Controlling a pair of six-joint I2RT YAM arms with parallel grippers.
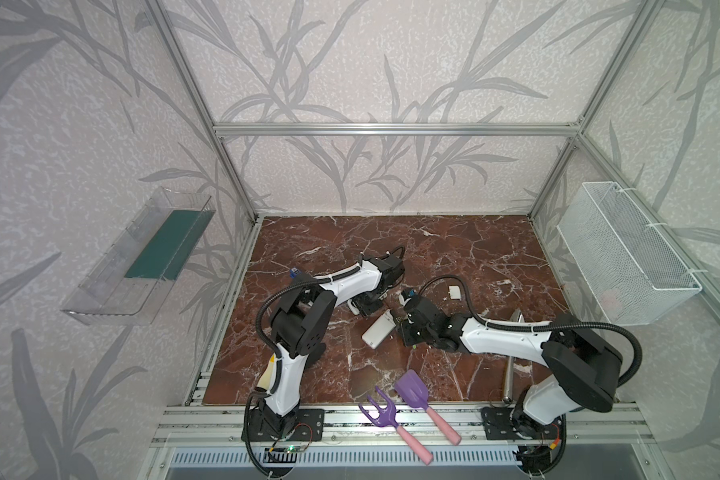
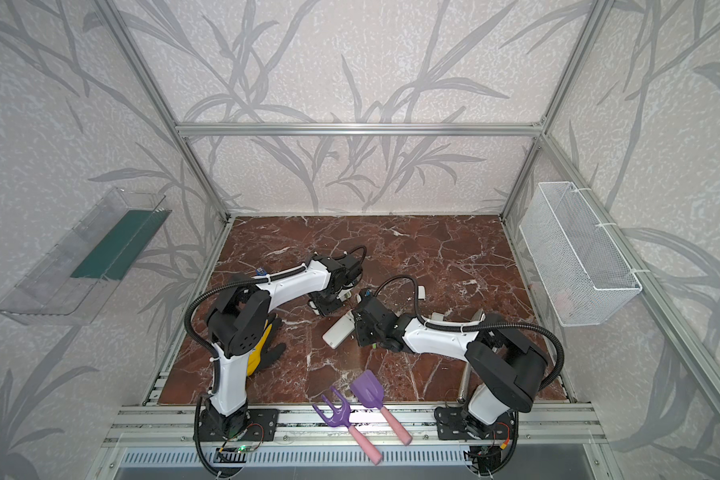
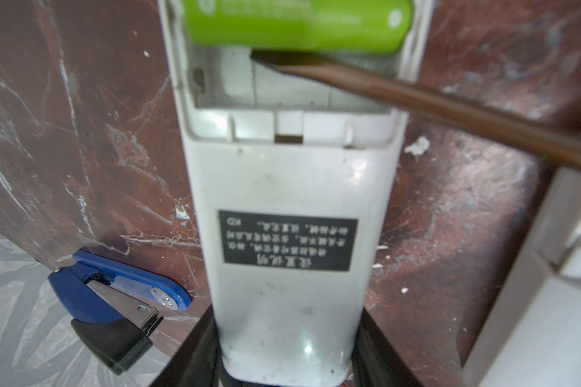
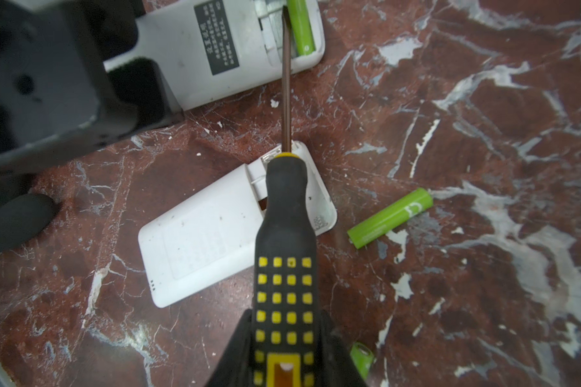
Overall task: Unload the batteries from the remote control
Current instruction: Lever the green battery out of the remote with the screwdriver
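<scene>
My left gripper (image 3: 287, 368) is shut on one end of the white remote control (image 3: 282, 201), which lies back side up with its battery bay open. One lime-green battery (image 3: 296, 23) sits in the bay's far slot; the near slot is empty. My right gripper (image 4: 285, 351) is shut on the yellow-and-black screwdriver (image 4: 285, 251), and its tip rests in the bay beside that battery (image 4: 301, 28). Two loose batteries lie on the table, one (image 4: 389, 217) to the side and one (image 4: 361, 362) by my right fingers. In both top views the grippers (image 1: 368, 307) (image 1: 406, 328) meet mid-table.
A second white remote (image 1: 378, 330) lies under the screwdriver handle, its bay open. A white cover (image 1: 454, 292) lies farther back. A blue stapler (image 3: 121, 288) is near my left gripper. A purple rake (image 1: 387, 419) and shovel (image 1: 422, 401) lie at the front edge. A wire basket (image 1: 628, 257) hangs on the right.
</scene>
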